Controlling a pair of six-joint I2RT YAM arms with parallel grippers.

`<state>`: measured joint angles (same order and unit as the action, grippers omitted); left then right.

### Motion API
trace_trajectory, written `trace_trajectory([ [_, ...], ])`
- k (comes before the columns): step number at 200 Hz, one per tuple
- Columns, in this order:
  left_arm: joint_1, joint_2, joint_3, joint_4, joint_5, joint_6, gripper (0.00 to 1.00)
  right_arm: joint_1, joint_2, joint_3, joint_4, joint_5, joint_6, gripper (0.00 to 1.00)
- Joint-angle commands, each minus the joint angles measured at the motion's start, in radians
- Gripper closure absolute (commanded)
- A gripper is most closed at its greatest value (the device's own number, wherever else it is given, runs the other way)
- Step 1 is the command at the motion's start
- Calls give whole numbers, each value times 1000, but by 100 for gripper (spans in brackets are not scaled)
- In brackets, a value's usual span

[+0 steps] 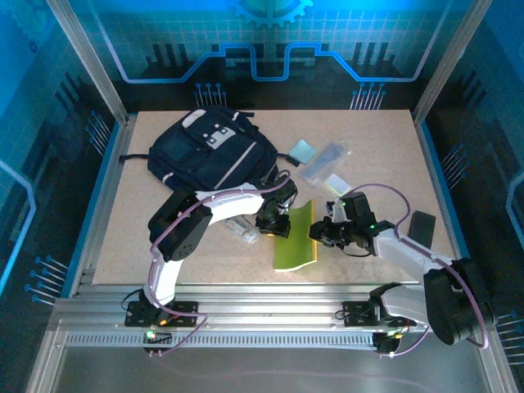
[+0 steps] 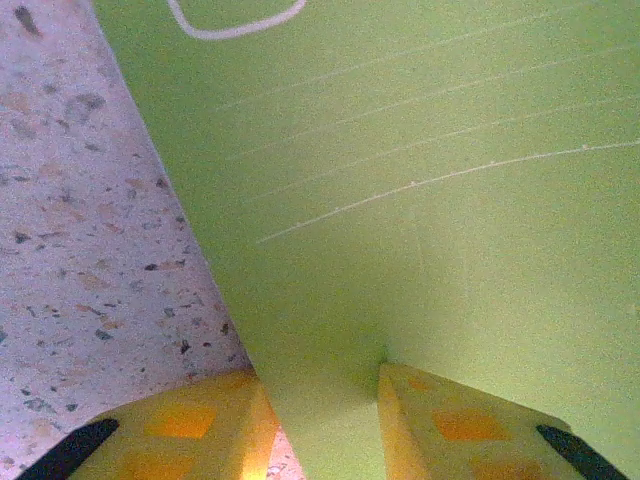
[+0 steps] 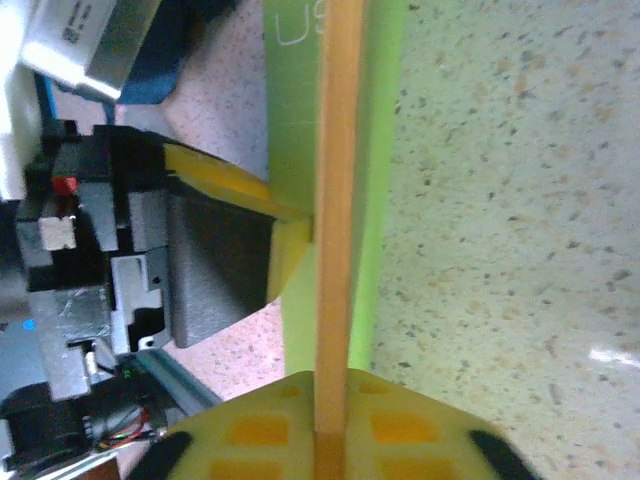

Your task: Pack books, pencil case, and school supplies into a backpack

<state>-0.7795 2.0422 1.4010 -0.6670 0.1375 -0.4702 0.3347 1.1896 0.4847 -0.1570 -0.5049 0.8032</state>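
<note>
while the backpack (image 1: 209, 151) lies far left on the table, contents not discernible, the lime-green book (image 1: 295, 239) is tilted up at centre, outside it, pinched by left gripper (image 2: 320, 385) and right gripper (image 3: 335, 392). pencil case (image 1: 326, 160) lies just beside the backpack.

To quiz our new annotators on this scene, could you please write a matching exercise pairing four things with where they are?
1 backpack
2 green book
3 blue pad
4 clear tube

A clamped by the left gripper and right gripper
B far left part of the table
C flat, just right of the backpack
D lying left of the book

Pairs: 1-B, 2-A, 3-C, 4-D
</note>
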Motion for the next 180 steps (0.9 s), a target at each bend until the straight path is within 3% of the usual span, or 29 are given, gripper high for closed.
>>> trace_trajectory([
  [1, -4, 53, -60, 65, 1, 0, 65, 19, -8, 77, -27, 26, -46, 100],
  [12, 9, 22, -66, 75, -2, -9, 60, 12, -15, 105, -74, 33, -72, 100],
  [44, 79, -116, -60, 111, -3, -48, 30, -46, -30, 191, -190, 23, -138, 100],
  [92, 206, -310, -51, 226, 22, -82, 6, -170, -10, 365, -257, -79, -189, 100],
  [107, 249, -348, -74, 309, 71, -108, 1, -190, 11, 435, -239, -116, -191, 100],
  [136, 317, -393, -122, 508, 206, -192, 1, -199, 64, 530, -150, -203, -146, 100],
  [180, 338, -410, -158, 666, 270, -268, 1, -194, 132, 568, 119, -305, 24, 100],
])
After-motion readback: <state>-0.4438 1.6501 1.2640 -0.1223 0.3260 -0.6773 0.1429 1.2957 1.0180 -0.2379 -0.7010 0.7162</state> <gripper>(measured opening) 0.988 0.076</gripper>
